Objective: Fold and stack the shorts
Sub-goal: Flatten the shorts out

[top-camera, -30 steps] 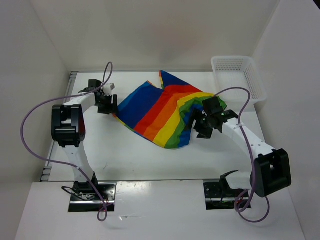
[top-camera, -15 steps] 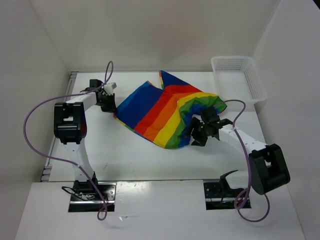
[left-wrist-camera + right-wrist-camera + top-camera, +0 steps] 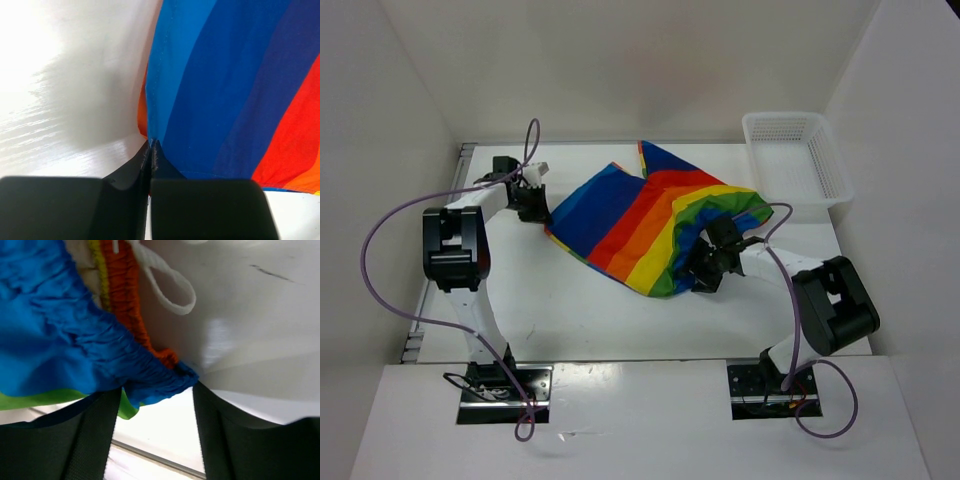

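Note:
The rainbow-striped shorts point(image 3: 640, 225) lie spread on the white table, blue at the left and green at the right. My left gripper point(image 3: 538, 205) is at their left edge. In the left wrist view it point(image 3: 150, 145) is shut on the blue hem of the shorts point(image 3: 225, 90). My right gripper point(image 3: 705, 268) is at the near right edge of the shorts. In the right wrist view it point(image 3: 157, 405) stands open, with the gathered blue waistband point(image 3: 150, 372) lying between its fingertips, unsqueezed. The white drawstring point(image 3: 165, 285) loops just beyond.
A white mesh basket point(image 3: 795, 155) stands at the back right corner of the table. White walls close in the table on the left, back and right. Purple cables hang off both arms.
My left gripper has shut on the blue hem. My right arm has drawn in toward the near left, bringing its gripper to the shorts' waistband edge with the jaws somewhat narrower.

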Controlling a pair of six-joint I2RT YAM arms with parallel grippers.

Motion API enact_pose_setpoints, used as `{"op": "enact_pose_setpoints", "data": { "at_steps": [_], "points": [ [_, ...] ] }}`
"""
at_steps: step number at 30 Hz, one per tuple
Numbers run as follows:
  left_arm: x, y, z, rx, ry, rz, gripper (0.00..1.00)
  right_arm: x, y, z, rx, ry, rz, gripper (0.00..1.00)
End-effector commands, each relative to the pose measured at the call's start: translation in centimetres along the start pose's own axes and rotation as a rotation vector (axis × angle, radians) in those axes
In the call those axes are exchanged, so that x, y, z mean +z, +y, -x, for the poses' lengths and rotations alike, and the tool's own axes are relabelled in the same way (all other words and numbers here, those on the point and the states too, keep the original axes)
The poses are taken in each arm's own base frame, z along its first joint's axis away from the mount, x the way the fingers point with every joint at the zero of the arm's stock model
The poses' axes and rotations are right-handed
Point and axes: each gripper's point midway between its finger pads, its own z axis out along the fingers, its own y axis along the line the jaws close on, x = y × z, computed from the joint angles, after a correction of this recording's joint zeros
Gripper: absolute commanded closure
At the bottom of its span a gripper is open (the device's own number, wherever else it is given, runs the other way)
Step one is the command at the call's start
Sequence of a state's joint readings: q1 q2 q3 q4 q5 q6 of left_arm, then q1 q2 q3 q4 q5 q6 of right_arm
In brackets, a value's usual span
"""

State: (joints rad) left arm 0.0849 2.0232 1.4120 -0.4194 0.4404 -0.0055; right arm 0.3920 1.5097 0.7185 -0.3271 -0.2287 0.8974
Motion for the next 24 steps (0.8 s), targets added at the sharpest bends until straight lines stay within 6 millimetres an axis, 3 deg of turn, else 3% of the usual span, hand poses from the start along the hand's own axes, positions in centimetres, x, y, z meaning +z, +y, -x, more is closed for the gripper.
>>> {"op": "enact_pose_setpoints", "data": {
  "at_steps": [1, 6, 8, 9, 12, 13, 14, 16, 17, 19, 20, 22, 23, 24],
  "points": [
    [-2.1, -1.0, 1.5, 0.021, -0.054, -0.026, 1.0, 1.0, -1.0, 0.3, 0.022, -0.034, -0.047, 0.34],
    [-2.1, -0.7, 1.2, 0.01, -0.05, -0.031, 1.0, 1.4, -1.2, 0.0, 0.056, -0.029, -0.04, 0.34],
    [-2.4, -0.8, 1.4, 0.015, -0.058, -0.03, 1.0, 1.8, -1.6, -0.2, 0.067, -0.031, -0.058, 0.46],
    [-2.6, -0.5, 1.5, 0.008, -0.062, -0.025, 1.0, 1.9, -1.5, 0.0, 0.081, -0.044, -0.055, 0.59],
    [-3.3, -0.6, 1.4, 0.002, -0.068, -0.03, 1.0, 2.0, -1.8, 0.7, 0.111, -0.085, -0.08, 0.81],
    [-3.3, -0.7, 1.5, 0.003, -0.069, -0.04, 1.0, 1.8, -1.4, 1.4, 0.109, -0.107, -0.076, 0.93],
    [-3.6, -0.9, 1.7, 0.008, -0.078, -0.039, 1.0, 1.2, -0.3, 2.3, 0.105, -0.134, -0.065, 0.98],
    [-4.7, -1.0, 2.8, 0.017, -0.114, -0.042, 1.0, -0.2, 0.3, 3.8, 0.08, -0.19, -0.085, 1.0],
    [-5.4, -1.5, 3.5, 0.03, -0.136, -0.052, 1.0, -1.7, 2.5, 5.5, 0.042, -0.243, -0.053, 1.0],
    [-7.3, -2.0, 5.9, 0.068, -0.213, -0.05, 1.0, -4.5, 4.1, 7.6, 0.01, -0.307, -0.041, 1.0],
    [-8.2, -2.3, 7.2, 0.099, -0.266, -0.044, 1.0, -7.2, 6.3, 10.6, -0.015, -0.379, 0.011, 1.0],
    [-9.0, -3.0, 9.1, 0.147, -0.337, -0.07, 1.0, -9.9, 8.2, 12.9, -0.042, -0.413, 0.064, 1.0],
    [-9.8, -3.6, 11.2, 0.196, -0.409, -0.081, 1.0, -13.0, 10.6, 15.8, -0.077, -0.483, 0.113, 1.0],
    [-10.6, -4.4, 12.4, 0.226, -0.443, -0.11, 1.0, -13.5, 11.0, 16.5, -0.097, -0.473, 0.1, 1.0]
  ]
}}
